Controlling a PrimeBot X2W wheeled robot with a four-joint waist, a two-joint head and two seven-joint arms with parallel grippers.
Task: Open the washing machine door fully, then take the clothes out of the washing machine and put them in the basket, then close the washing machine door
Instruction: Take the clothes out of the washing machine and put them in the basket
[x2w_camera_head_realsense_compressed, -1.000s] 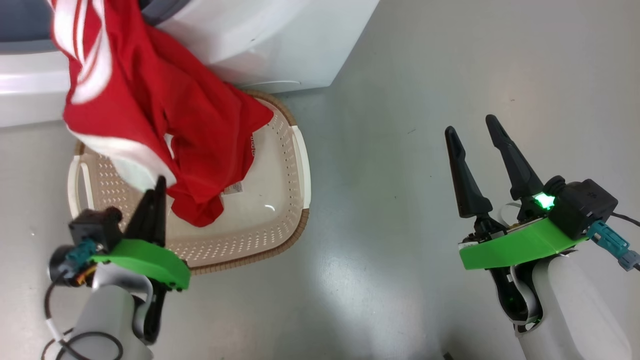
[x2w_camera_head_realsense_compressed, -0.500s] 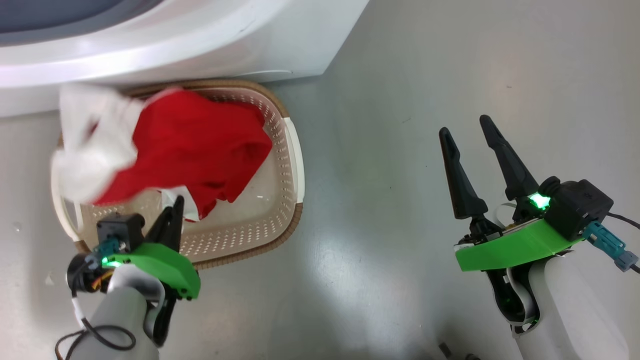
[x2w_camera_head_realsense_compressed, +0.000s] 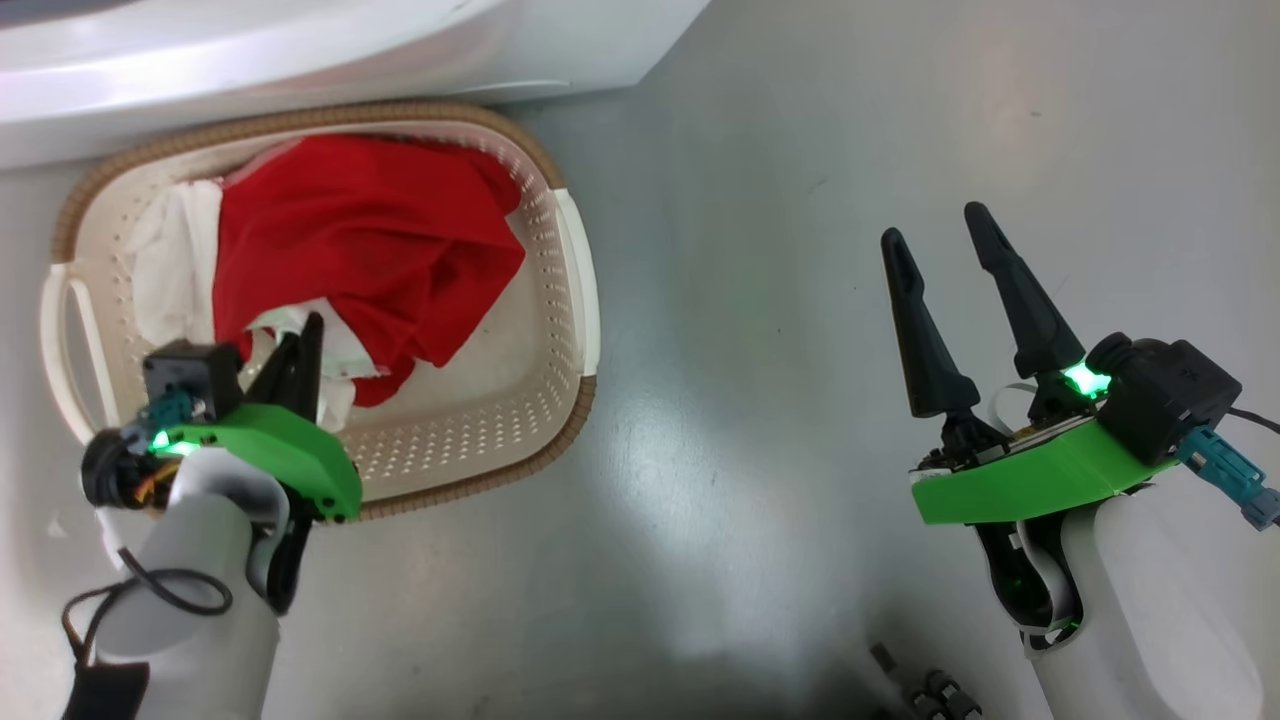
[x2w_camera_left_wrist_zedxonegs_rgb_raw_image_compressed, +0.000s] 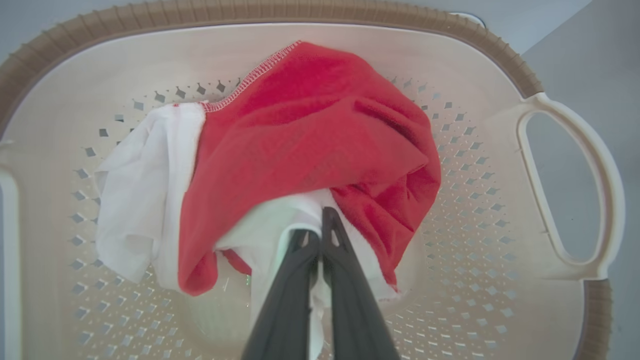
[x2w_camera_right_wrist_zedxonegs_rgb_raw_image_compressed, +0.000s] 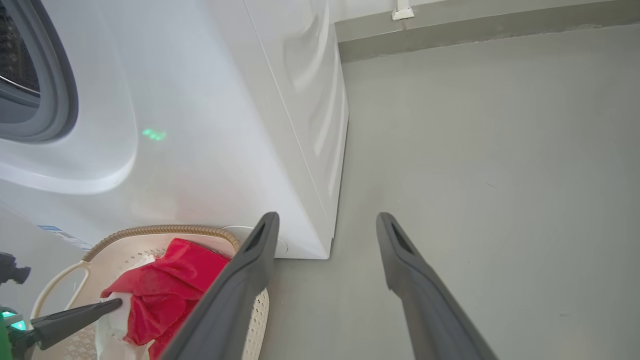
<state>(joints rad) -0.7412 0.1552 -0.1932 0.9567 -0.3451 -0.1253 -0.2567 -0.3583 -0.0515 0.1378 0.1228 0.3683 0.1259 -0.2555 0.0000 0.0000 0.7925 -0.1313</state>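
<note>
The washing machine (x2w_camera_head_realsense_compressed: 300, 50) stands just behind the basket (x2w_camera_head_realsense_compressed: 585, 400) on the floor (x2w_camera_head_realsense_compressed: 760, 300). The clothes (x2w_camera_head_realsense_compressed: 350, 230) lie inside the basket. The left end effector (x2w_camera_left_wrist_zedxonegs_rgb_raw_image_compressed: 322, 220) is pressed together, pinching their white fold. The right end effector (x2w_camera_head_realsense_compressed: 930, 225) is spread, well apart from them.

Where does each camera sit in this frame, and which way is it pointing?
Head view: high on the robot, looking down at the basket, clothes and floor; both forearms, left gripper, right gripper.
Left wrist view: just above the basket, facing into it; own shut fingers pinch the clothes' white part.
Right wrist view: low over the floor, facing the washing machine; own open fingers.
Shared: all three show basket and clothes.
</note>
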